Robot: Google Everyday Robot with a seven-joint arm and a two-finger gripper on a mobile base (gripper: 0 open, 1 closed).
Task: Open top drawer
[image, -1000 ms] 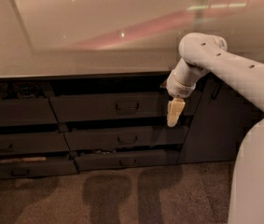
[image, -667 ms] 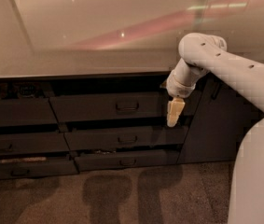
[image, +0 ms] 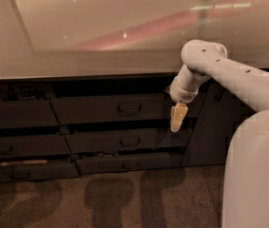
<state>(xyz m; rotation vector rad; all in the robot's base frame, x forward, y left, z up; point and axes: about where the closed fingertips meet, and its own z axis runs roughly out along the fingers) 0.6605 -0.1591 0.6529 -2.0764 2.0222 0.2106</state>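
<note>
gripper (image: pixel 177 120) centre-right of frame, pointing down, whether open or closed: cannot tell | top drawer (image: pixel 91 111) mid-frame | handle (image: pixel 129 109) left of gripper, long axis horizontal

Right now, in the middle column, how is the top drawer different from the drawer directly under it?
The top drawer has a taller front than the drawer under it. The top drawer lies just below the countertop; the other lies lower. The end effector hangs at the top drawer's right end, just above the lower one. Both are dark, with a small central handle.
</note>
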